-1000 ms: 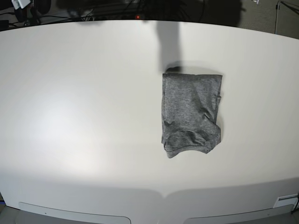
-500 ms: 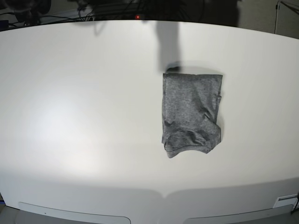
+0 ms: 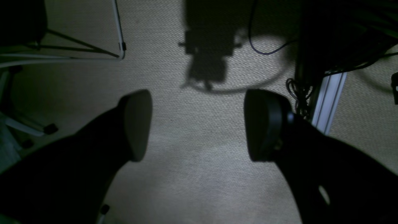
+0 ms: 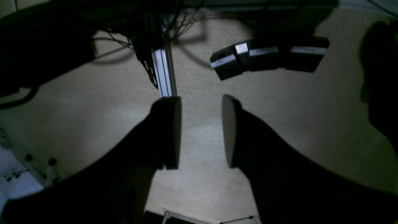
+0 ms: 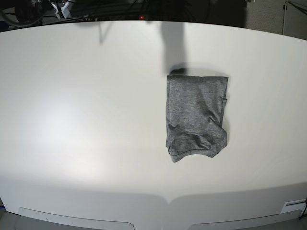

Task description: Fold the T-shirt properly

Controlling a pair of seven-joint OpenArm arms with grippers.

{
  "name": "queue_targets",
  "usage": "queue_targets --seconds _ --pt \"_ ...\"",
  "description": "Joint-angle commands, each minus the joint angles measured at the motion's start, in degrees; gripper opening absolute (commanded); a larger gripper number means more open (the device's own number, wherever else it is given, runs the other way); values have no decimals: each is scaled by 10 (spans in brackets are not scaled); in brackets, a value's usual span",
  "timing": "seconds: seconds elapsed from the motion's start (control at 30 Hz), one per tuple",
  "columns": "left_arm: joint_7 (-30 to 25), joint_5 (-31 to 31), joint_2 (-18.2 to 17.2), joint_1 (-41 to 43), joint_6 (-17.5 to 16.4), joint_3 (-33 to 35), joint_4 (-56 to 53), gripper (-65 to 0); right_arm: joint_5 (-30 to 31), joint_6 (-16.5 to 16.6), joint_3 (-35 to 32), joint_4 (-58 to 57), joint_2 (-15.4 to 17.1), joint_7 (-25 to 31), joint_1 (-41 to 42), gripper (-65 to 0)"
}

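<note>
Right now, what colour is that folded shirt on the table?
Heather grey, a speckled knit: the T-shirt shows best in the base view.

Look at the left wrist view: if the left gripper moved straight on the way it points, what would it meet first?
Probably the carpeted floor: the open left gripper holds nothing, and only bare carpet shows between its fingers. Depth is hard to judge.

No words can be read. The black boxes (image 4: 267,57) on the floor have white labels, too blurry to read.
</note>
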Motion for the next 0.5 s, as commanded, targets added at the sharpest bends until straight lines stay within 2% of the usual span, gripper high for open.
queue_targets --seconds 0.0,0.2,0.37,0.47 --pt "-4 -2 -5 11 2 0 0 -203 3 3 0 1 14 5 -3 -428" --pt "-4 -2 -5 16 2 0 1 -204 7 3 0 1 12 14 -3 -428" --pt "-4 -2 -5 19 2 0 1 -204 105 3 0 1 13 24 -3 -428" --pt "-5 -2 -5 19 2 0 1 -204 120 3 0 1 14 24 -3 -428"
